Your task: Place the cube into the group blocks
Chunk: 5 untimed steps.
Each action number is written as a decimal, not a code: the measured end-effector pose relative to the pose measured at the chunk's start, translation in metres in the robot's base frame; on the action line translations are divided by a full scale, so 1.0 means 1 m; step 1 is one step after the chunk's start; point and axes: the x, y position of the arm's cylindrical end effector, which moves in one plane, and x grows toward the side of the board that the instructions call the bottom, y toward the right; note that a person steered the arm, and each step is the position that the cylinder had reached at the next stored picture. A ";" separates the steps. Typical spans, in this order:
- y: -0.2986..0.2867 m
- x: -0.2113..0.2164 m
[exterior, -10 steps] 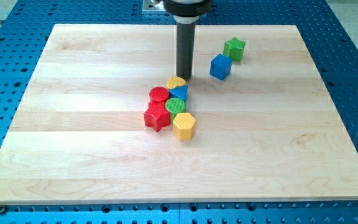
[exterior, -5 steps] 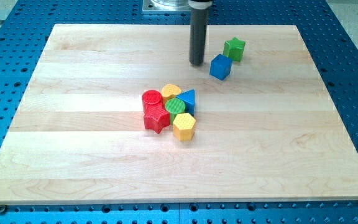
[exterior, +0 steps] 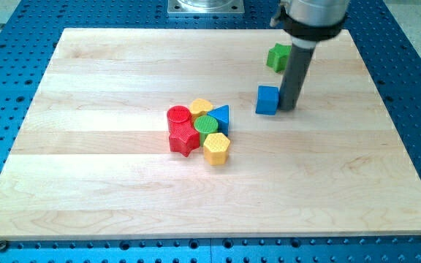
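Observation:
The blue cube (exterior: 267, 100) lies on the wooden board, right of centre. My tip (exterior: 288, 107) stands right beside the cube on its right, touching or nearly touching it. The group sits near the board's middle: a red cylinder (exterior: 178, 116), a yellow block (exterior: 201, 107), a blue triangle (exterior: 221, 115), a green cylinder (exterior: 207, 124), a red star (exterior: 183, 138) and a yellow hexagon (exterior: 216, 148). The cube is a short way to the right of the group and slightly above it, apart from it.
A green star (exterior: 278, 56) lies towards the view's top right, partly behind the rod. The wooden board (exterior: 86, 190) rests on a blue perforated table.
My tip moved from above the group to the right, round to the cube's right side. The blue cube shifted down and slightly right. The group's top blocks were nudged earlier.

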 end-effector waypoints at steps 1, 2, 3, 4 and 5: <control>0.001 -0.056; -0.032 -0.035; -0.028 0.002; -0.035 0.004; -0.038 0.022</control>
